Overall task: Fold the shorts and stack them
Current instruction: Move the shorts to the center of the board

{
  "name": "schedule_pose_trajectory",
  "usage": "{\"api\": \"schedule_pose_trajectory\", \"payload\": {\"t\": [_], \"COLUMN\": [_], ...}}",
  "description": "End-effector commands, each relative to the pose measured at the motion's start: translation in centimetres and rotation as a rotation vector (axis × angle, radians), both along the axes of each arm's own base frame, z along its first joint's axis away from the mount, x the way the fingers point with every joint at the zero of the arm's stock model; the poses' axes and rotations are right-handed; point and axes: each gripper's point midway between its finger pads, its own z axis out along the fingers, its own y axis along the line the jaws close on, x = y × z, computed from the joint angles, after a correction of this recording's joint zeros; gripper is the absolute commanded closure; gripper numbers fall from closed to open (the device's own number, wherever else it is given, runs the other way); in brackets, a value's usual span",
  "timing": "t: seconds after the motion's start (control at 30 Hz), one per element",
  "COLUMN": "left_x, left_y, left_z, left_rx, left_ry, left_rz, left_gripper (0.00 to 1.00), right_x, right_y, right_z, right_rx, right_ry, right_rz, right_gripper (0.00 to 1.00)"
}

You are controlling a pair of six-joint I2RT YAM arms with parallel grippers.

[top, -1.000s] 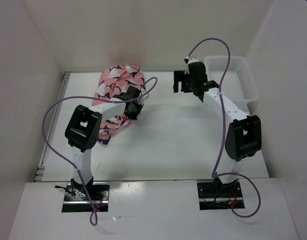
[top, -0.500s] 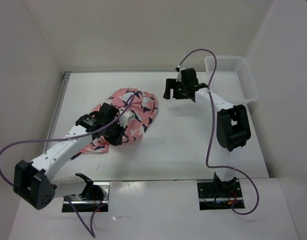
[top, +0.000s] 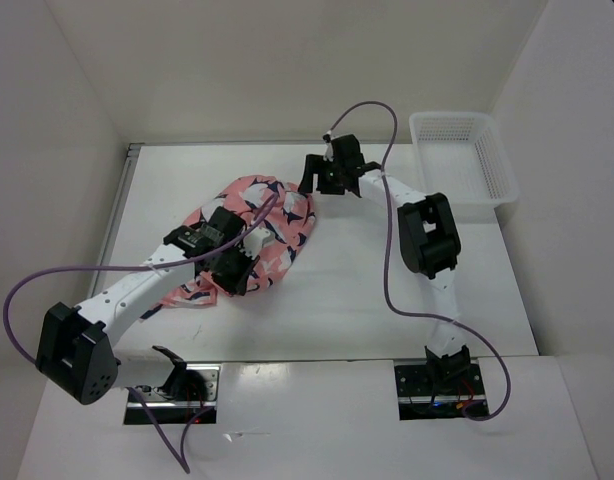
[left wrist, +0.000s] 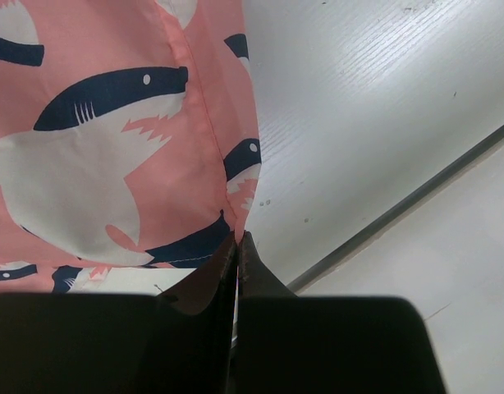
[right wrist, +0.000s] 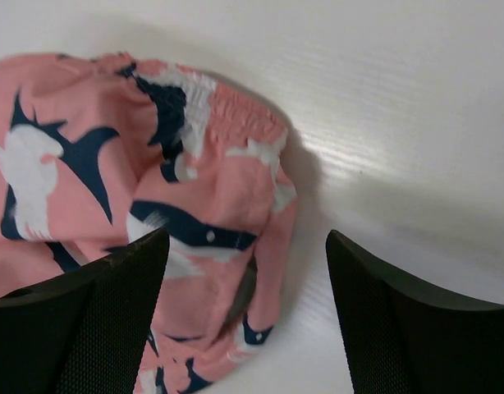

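The salmon-pink shorts [top: 272,220] with navy and white shapes lie bunched left of the table's middle. My left gripper [top: 230,278] sits at their near edge. In the left wrist view it [left wrist: 237,240] is shut, pinching the hem of the shorts [left wrist: 112,148] between its jaws. My right gripper [top: 309,183] hovers at the far right edge of the shorts. In the right wrist view it [right wrist: 248,279] is open and empty, its fingers [right wrist: 96,320] astride the gathered waistband of the shorts [right wrist: 153,205].
A white mesh basket [top: 465,158] stands at the back right corner of the table [top: 387,270]. White walls enclose the table on three sides. A metal strip [top: 109,240] runs along the table's left edge.
My left gripper has dragged the shorts from the back left toward the middle of the table. My right gripper has moved left from near the basket to the shorts' far edge.
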Motion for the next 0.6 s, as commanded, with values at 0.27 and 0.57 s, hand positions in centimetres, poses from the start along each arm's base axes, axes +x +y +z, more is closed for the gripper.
{"api": "schedule_pose_trajectory", "payload": {"t": [0.27,0.57], "left_x": [0.1,0.7], "left_y": [-0.2,-0.1], "left_z": [-0.2,-0.2], "left_rx": [-0.006,-0.004], "left_ry": [-0.008,-0.042], "left_rz": [-0.007,0.0], "left_gripper": [1.0,1.0], "right_x": [5.0,1.3], "right_y": [0.6,3.2], "right_z": [-2.2,-4.3], "right_rx": [-0.016,0.024], "right_ry": [-0.042,0.045], "right_rz": [-0.168,-0.047], "right_gripper": [0.35,0.56]}}
